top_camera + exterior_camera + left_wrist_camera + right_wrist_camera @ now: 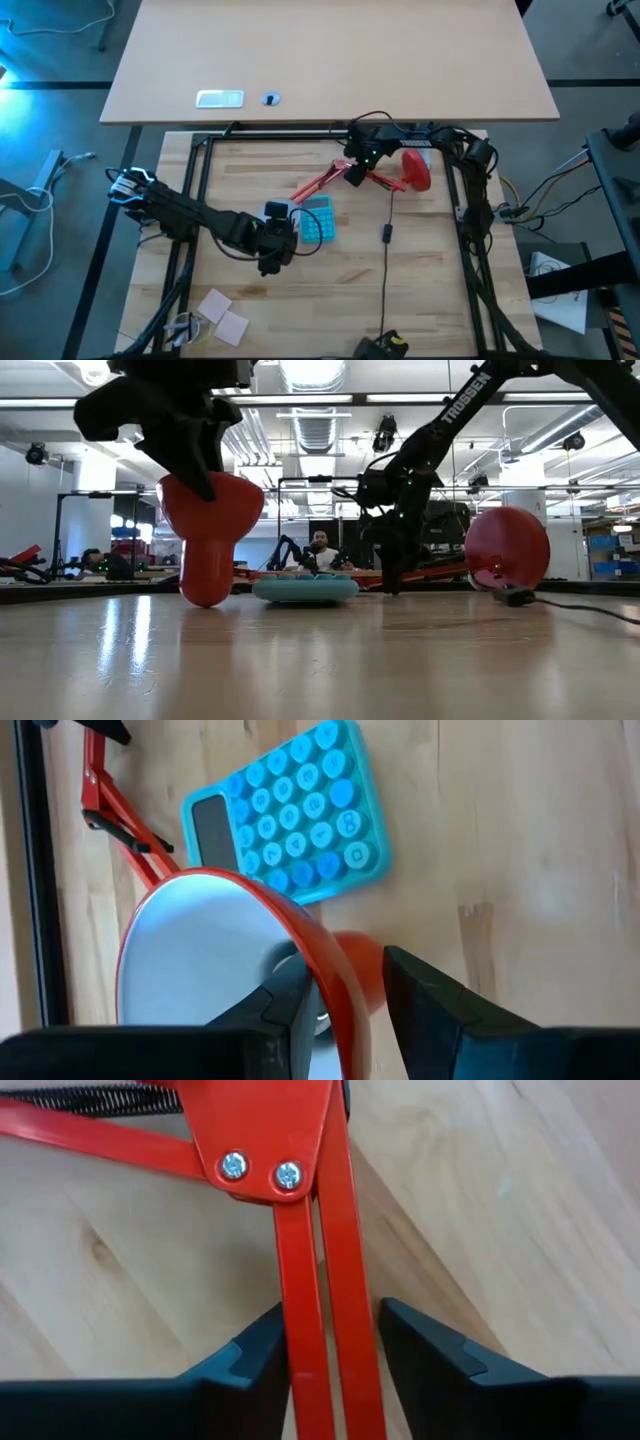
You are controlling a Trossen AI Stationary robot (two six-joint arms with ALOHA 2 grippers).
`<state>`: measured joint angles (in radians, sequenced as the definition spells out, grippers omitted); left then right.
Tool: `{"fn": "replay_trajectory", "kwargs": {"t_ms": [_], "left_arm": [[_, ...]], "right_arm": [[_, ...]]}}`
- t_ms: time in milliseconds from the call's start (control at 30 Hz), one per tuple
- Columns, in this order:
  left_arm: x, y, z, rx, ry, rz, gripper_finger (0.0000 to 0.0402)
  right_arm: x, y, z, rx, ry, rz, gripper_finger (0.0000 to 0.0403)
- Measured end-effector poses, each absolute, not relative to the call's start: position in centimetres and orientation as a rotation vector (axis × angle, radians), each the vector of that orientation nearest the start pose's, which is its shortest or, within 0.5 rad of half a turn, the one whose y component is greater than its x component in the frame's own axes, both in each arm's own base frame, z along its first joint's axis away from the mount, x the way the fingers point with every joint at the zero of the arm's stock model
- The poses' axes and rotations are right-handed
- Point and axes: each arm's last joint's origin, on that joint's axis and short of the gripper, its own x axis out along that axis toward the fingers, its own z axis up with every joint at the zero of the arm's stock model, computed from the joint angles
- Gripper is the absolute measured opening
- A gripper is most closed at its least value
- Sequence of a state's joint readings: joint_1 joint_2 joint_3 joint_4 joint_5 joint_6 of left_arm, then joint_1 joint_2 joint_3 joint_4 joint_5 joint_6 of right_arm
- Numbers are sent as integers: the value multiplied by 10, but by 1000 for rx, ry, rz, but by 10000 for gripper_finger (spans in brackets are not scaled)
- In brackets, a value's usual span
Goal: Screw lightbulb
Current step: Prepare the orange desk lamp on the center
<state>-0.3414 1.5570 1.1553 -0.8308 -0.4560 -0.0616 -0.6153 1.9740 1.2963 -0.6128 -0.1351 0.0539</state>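
Lightbulb is not showing plainly in any view: a greyish shape is sitting at the centre of the red shade (200,950), just beside the finger inside it, and I cannot tell whether that is the bulb's screw base or only the socket. The left hand (345,995) is gripping the shade by its rim, one finger inside against the white lining and one outside on the red wall, and is holding it upright with its narrow end resting on the bench (430,280), near the blue calculator (290,815). The right hand (335,1340) is closing narrowly on the twin red rods of the lamp arm (320,1280), bracing them not far from the lamp base (416,170). In my judgement the bulb will be handling as a light, smooth and fragile item: the dome is likely slipping under a loose grip and cracking under a hard one. Hold is best taken on the widest part of the dome, pressure kept moderate, leaving the screw base free and lined up squarely with the socket before any turning is beginning.
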Motion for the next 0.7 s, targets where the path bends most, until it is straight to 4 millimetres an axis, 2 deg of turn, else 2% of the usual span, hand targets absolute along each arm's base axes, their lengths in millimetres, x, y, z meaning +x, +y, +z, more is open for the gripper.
{"fn": "replay_trajectory", "kwargs": {"t_ms": [133, 267, 500, 700], "left_arm": [[287, -93, 240, 407, 1073, 120, 103], [297, -100, 233, 398, 1039, 106, 103], [307, -104, 207, 457, 1115, 103, 104], [311, -106, 199, 474, 1135, 105, 104]], "right_arm": [[307, -222, 146, 594, 1180, -442, 120], [305, -226, 147, 614, 1172, -435, 110], [305, -226, 147, 657, 1163, -452, 129], [306, -227, 148, 658, 1143, -464, 133]]}}
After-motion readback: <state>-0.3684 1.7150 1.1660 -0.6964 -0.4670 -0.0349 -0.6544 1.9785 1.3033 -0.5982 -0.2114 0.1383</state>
